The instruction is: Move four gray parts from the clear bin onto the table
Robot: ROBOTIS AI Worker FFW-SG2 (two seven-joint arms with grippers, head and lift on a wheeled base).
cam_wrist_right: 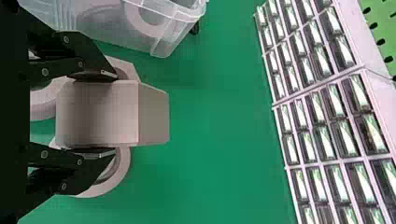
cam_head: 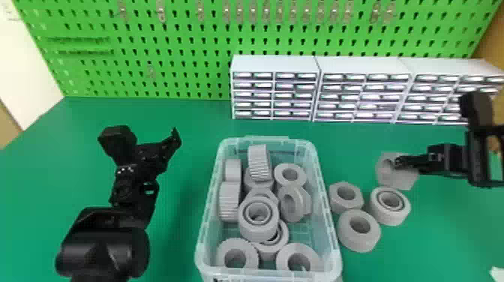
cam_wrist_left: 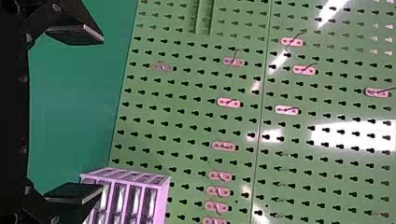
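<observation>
Drawer cabinets stand beyond the clear bin.

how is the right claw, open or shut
Shut: the right claw has a finger against each side of a gray part.

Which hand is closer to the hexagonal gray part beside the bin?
Right. The right hand holds another part beyond the hexagonal part; the left hand is across the bin.

both arms are black. the left arm has a smooth, rounded casing below angular joint pieces with small pale marks. the right arm looks blocky; its tool has flat black fingers with tapering sides and round gray screws.
</observation>
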